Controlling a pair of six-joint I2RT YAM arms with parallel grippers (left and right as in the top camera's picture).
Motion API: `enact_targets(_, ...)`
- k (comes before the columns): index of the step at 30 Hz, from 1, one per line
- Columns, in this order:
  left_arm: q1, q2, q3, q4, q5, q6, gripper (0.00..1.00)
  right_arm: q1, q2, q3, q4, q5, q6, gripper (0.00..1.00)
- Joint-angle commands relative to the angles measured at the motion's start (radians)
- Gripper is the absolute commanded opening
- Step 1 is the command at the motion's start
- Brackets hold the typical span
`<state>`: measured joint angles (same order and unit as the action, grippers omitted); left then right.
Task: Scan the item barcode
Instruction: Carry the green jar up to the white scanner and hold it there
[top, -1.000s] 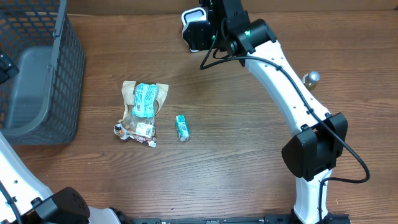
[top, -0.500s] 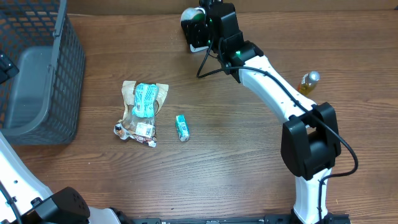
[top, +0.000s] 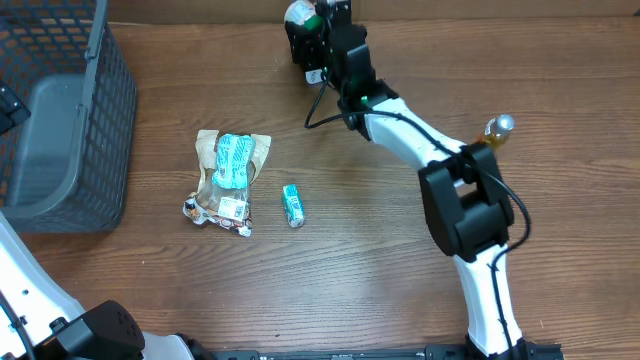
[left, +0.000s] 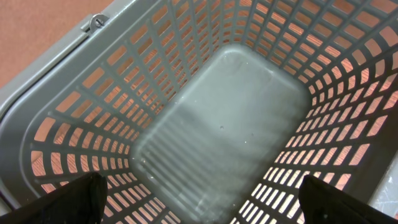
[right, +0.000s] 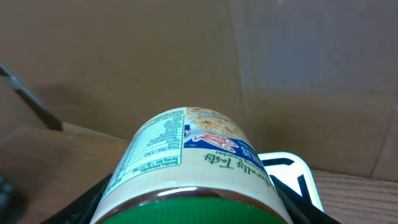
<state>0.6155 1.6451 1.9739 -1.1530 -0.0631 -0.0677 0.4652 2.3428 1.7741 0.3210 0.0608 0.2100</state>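
I'm holding the green-lidded jar in the right gripper, jaws half spread around it, at the desk's far edge, just above the white scanner. The left gripper is hanging wide open over the grey basket at far left, where I'm seeing only its floor. A snack packet, a small carton and a bottle are lying well apart, with bare wood between them.

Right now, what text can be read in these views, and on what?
"Tasty": label of the green-lidded jar; the word before it is unclear.
Nutrition panel on the same jar: too small to read.
Snack bag and small teal packet: print too blurred to read.
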Motion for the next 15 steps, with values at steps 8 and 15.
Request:
enact_targets(8,-0.001,0.006,0.018,0.001,0.008,0.019,1.0,-0.006,0.043,0.007,0.19,0.06,-0.002,0.09)
enact_targets(15,-0.001,0.006,0.018,0.001,0.009,0.019,0.99,-0.01,0.045,0.007,0.228,0.078,-0.002,0.08)
